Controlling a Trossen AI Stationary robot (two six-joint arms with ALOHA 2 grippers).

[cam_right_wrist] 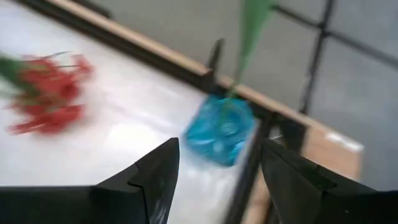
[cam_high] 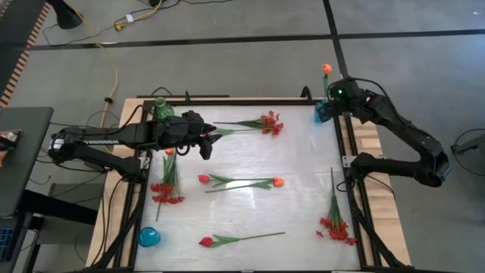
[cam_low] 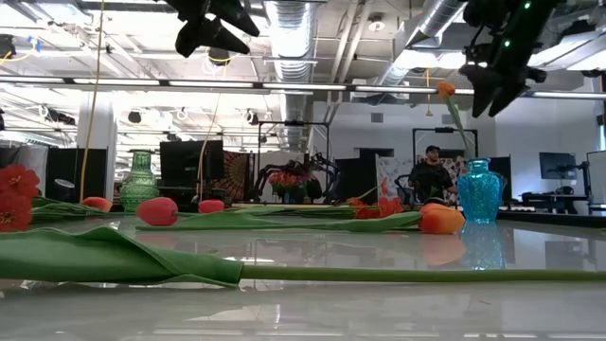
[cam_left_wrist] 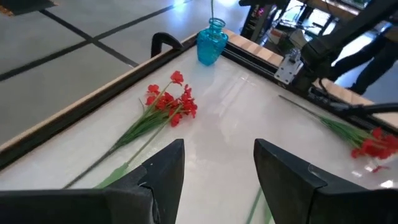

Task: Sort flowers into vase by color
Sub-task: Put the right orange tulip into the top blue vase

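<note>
We see right gripper (cam_right_wrist: 214, 180) spread wide, empty, above the blue vase (cam_high: 323, 112) at table's far right corner | orange tulip (cam_high: 326, 70) stands in that vase | left gripper (cam_left_wrist: 217, 171) parted, empty, above the table | other flowers (cam_high: 241, 182) lie flat.

The high view looks straight down on the whole counter (cam_high: 250, 174); the low view skims its surface. Both wrist views share the corner's blue vase (cam_left_wrist: 211, 41).

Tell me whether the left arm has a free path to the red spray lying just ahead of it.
Probably yes: the left tool stands open above the table, and the red spray lies unobstructed ahead of it, with nothing between.
</note>
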